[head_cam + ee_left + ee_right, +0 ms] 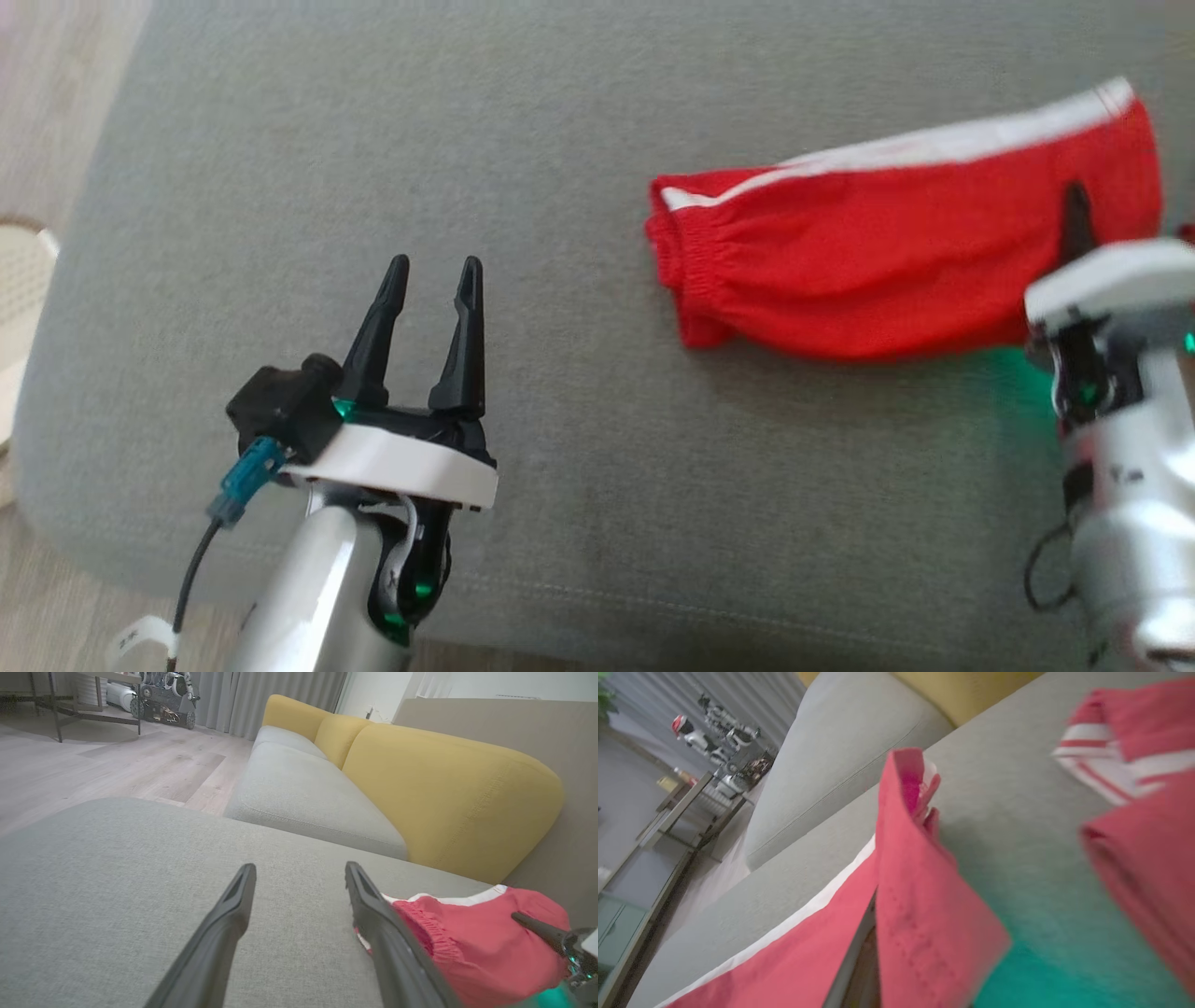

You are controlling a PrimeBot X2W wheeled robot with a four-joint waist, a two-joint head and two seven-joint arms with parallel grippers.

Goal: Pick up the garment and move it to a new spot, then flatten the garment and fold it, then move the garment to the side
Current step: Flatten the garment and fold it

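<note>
Red garment (pixel 896 271) upper right, left gripper (pixel 435 265) lower left, fingers spread, empty, well apart, right gripper (pixel 1078 219) against garment, grip unclear

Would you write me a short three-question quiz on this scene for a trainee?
1. True or false: the fingers of the left gripper are apart and hold nothing.
2. The red shorts lie on: A) the grey cushion B) a wooden table C) a tiled floor.
3. Fill in: the stripe along the shorts is ____.
Key: 1 true; 2 A; 3 white.
</note>
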